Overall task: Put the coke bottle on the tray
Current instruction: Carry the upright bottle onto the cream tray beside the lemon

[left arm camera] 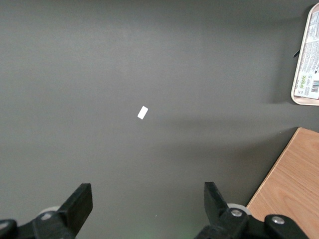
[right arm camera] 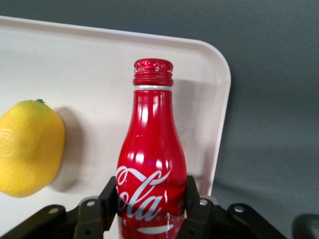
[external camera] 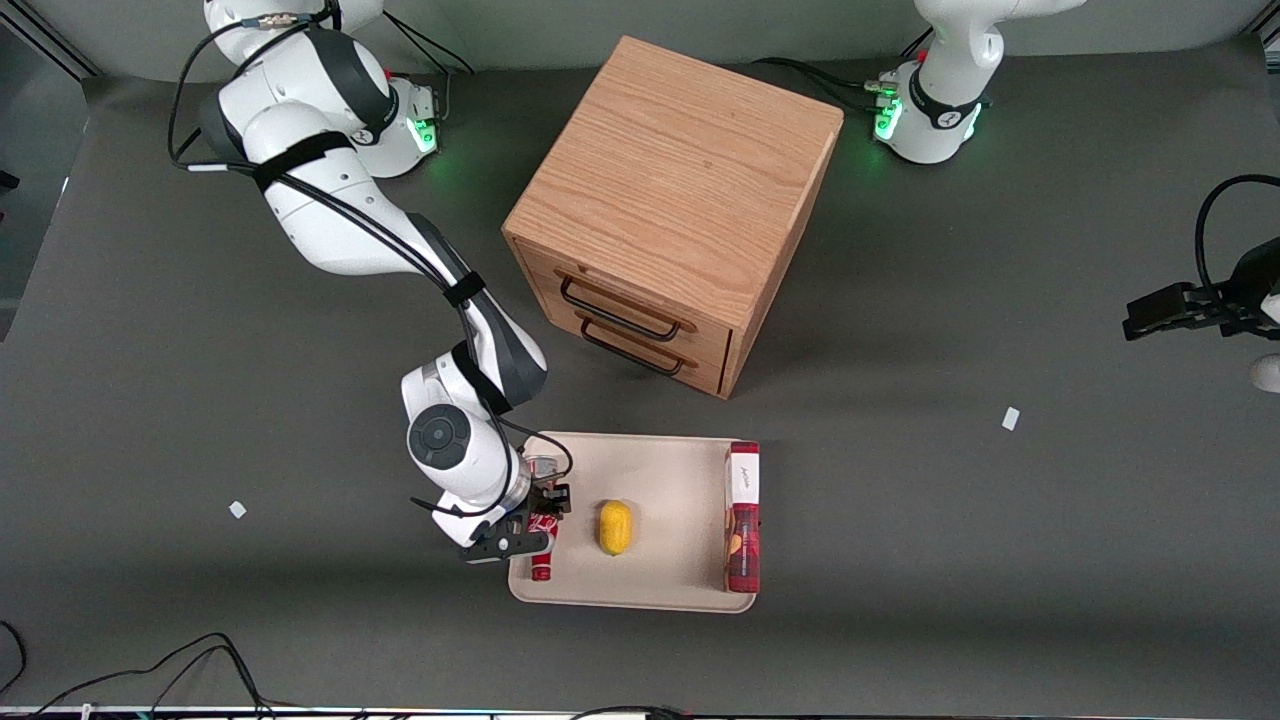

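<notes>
The gripper (external camera: 527,537) hung over the tray (external camera: 660,470) at its working-arm end, jaws clamped on the lower body of the bottle (right arm camera: 151,164), which lay w/ its cap pointing toward the front camera, above the tray near the rim. Risk, imo: glossy, rounded metal could roll off the low rim or into the lemon (external camera: 615,526) beside it once let go. Tray was matte, smooth, round-cornered; lemon dimpled, oval. A red box (external camera: 742,520) lay along the tray's other end.

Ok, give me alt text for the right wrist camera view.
The gripper is shut on the coke bottle, holding its lower body over the cream tray near a rounded corner. A yellow lemon lies on the tray beside the bottle.
</notes>
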Controlling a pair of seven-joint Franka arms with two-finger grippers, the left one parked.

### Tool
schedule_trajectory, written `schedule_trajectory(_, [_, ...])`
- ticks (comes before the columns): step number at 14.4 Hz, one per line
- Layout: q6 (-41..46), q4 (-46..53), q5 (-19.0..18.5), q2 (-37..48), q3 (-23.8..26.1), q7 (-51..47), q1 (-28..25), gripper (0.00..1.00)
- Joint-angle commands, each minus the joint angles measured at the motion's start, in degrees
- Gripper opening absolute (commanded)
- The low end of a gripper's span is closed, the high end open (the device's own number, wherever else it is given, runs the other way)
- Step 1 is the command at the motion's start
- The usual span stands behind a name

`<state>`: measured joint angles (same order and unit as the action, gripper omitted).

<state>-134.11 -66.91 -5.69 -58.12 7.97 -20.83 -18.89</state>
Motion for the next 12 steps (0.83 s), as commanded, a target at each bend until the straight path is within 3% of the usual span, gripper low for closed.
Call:
schedule_trajectory(1, [0.3, 2.5, -1.3, -1.2, 0.6, 0.1, 0.0, 0.51])
schedule_trajectory(2, [0.0, 2.4, -1.2, -1.4, 0.6, 0.1, 0.0, 0.67])
schedule_trajectory(3, [-1.3, 2.1, -1.1, -1.5, 0.6, 0.1, 0.0, 1.0])
schedule_trajectory(12, [-2.9, 1.3, -1.1, 0.4, 0.6, 0.4, 0.3, 1.0])
